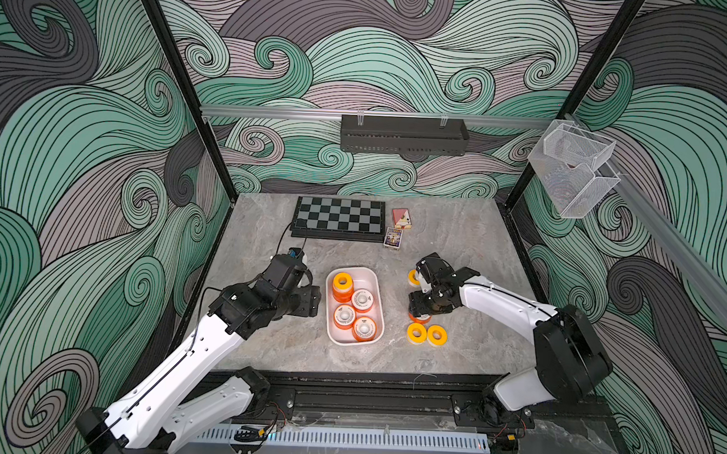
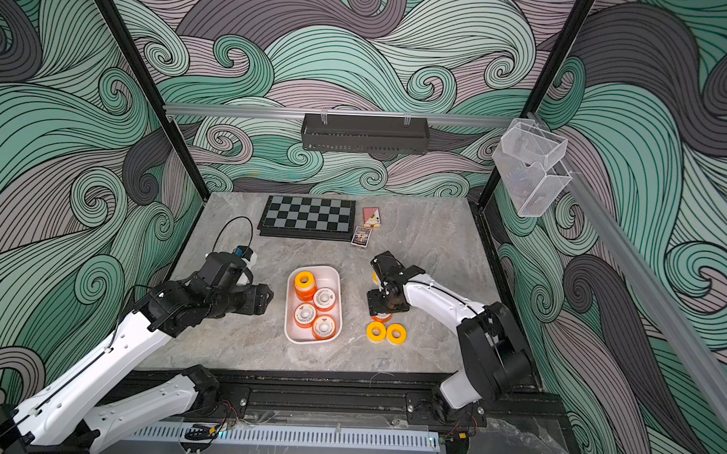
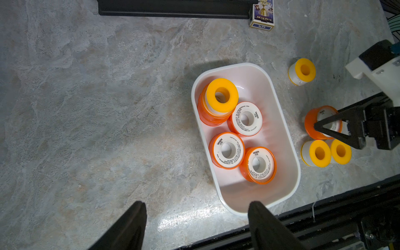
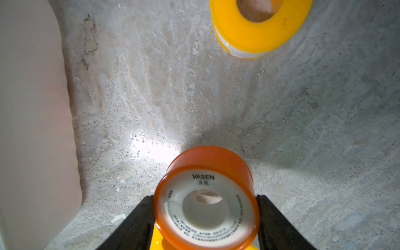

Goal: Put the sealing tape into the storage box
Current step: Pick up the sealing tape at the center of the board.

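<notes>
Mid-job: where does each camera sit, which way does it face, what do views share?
Top view: high in front, angled down over the table; both arms show.
Top view: alongside, same heading; both arms.
Left wrist: on left arm, looking down into the storage box; open left claw shows.
Right wrist: low over the table; right claw grips an orange spool.
Shared: both wrists see that spool and the box.

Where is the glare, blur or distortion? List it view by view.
Right wrist view: bright glare patch on the table, storage box blurred to a pale smear, orange spool sharp, print readable. Left wrist view: sheen on the table near the left gripper, its fingers dark and soft. Both top views: even light, soft shadows, no strong glare.
</notes>
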You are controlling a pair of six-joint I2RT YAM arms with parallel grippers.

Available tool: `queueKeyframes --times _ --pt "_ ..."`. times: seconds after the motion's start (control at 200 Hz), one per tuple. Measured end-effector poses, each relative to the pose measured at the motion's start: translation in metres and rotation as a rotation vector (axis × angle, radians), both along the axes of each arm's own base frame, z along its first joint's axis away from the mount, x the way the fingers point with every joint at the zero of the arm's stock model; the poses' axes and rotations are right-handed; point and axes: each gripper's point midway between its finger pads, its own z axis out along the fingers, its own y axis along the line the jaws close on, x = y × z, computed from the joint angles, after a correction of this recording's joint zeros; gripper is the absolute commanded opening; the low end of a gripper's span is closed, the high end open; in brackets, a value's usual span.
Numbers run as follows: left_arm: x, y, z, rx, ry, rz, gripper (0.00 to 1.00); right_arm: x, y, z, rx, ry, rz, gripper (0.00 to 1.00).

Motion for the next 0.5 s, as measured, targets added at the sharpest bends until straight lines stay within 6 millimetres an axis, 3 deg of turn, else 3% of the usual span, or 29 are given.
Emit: queueKeyframes --times 0.23,0.5 --pt "0.000 0.000 0.000 0.000 0.000 0.000 0.78 -0.006 0.003 0.008 0.005 0.012 0.014 0.63" --pt "-0.001 0.001 -0.003 0.004 0.005 0.000 0.78 0.000 0.034 0.059 0.093 -0.073 0.082 0.63"
